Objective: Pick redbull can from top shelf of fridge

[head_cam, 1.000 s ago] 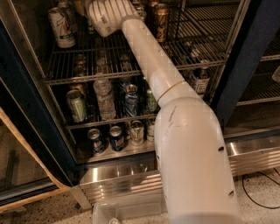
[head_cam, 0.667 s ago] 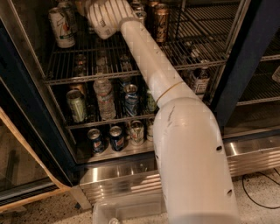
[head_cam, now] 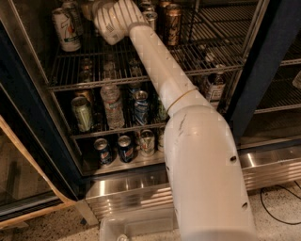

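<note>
The claw (head_cam: 91,7), mostly hidden beyond its white wrist (head_cam: 115,21) over the top shelf (head_cam: 207,52) of the fridge (head_cam: 263,70), has barely shifted, its opening impossible to tell, while the redbull can (head_cam: 150,20) still stands just to its right, so the pick looks unfinished.

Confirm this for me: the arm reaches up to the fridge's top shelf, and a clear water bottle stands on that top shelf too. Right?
Not quite. The camera view shows the water bottle on the rack below the top shelf, beside a green can. The rest holds: the arm reaches up to the top shelf, its gripper at the picture's top edge.
</note>
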`<state>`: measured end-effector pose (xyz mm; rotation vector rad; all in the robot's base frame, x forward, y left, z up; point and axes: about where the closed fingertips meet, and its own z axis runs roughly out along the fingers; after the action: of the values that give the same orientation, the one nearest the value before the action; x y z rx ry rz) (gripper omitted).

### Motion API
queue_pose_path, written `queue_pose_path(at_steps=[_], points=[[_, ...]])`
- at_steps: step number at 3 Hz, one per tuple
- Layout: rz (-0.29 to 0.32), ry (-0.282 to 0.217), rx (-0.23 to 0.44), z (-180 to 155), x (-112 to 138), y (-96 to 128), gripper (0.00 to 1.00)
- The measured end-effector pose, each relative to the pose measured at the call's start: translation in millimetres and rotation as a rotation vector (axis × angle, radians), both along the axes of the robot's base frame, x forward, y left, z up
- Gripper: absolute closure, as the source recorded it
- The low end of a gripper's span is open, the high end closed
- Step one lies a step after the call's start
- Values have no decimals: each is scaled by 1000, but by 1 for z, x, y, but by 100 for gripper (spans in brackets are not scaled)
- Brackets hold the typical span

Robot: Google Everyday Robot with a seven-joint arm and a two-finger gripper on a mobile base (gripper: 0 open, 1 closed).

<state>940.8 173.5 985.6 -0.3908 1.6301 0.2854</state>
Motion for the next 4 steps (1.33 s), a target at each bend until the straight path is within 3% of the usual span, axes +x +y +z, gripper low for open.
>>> queue_pose_path(at_steps=[2, 4], points=[[25, 35, 2, -12, 3, 11, 39], [25, 35, 2, -12, 3, 11, 81]])
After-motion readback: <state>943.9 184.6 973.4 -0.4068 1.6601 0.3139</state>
